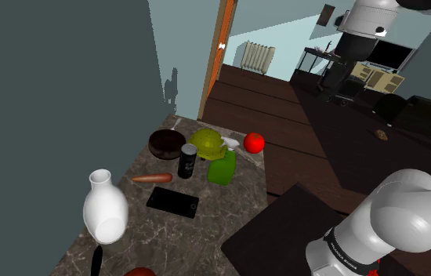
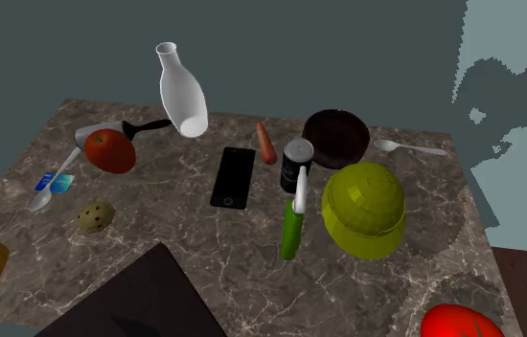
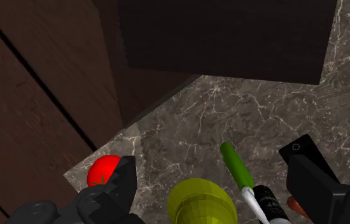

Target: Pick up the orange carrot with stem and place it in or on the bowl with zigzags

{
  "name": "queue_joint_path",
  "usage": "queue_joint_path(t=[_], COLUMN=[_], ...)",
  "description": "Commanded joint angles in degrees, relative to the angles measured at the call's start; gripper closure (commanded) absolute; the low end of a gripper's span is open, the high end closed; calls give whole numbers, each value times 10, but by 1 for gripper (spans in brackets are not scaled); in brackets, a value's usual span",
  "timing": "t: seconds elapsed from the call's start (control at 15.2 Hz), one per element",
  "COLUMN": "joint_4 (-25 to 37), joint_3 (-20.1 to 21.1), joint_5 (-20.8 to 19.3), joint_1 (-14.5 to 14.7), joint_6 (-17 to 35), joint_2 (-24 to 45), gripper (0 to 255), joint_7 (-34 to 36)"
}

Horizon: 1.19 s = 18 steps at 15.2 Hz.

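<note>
Carrot (image 1: pixel 152 178) first: from the shoulder camera I see it lying flat on the marble table (image 1: pixel 229 208), between the white vase (image 1: pixel 105 208) and the black can (image 1: pixel 187 161), with the phone (image 1: pixel 172 201) just beside it. A dark bowl (image 1: pixel 166 143) and a yellow-green helmet (image 1: pixel 206 143) sit beyond the can. I cannot make out the zigzags on the bowl. My arm (image 1: pixel 394 227) stands well apart from all of them.

On the second exterior camera the carrot (image 2: pixel 266 142) lies between the phone (image 2: pixel 233 177) and the dark bowl (image 2: pixel 335 136), touching neither, near the can (image 2: pixel 297 165).

On the wrist camera my gripper (image 3: pixel 212 162) is spread wide and holds nothing. The yellow-green helmet (image 3: pixel 201 202) and a green bottle (image 3: pixel 236 164) sit between the fingers, untouched. A sliver of the carrot (image 3: pixel 294 205) shows just inside the finger (image 3: pixel 320 191) on the phone's side, next to the can (image 3: pixel 270 205). A red tomato (image 3: pixel 104 170) sits just outside the other finger.
</note>
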Motion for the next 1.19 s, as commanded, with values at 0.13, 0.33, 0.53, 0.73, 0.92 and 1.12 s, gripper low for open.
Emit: queue_joint_path(t=[0.13, 0.33, 0.53, 0.73, 0.92, 1.12], joint_4=[-13, -27, -36, -38, -35, -26], joint_3=[2, 5, 9, 14, 20, 27], joint_5=[3, 6, 10, 14, 18, 20], joint_1=[10, 24, 38, 52, 65, 77], joint_6=[36, 90, 143, 194, 242, 288], joint_2=[23, 63, 107, 155, 206, 260], gripper=[0, 0, 0, 0, 0, 0], joint_7=[-8, -20, -33, -45, -58, -71])
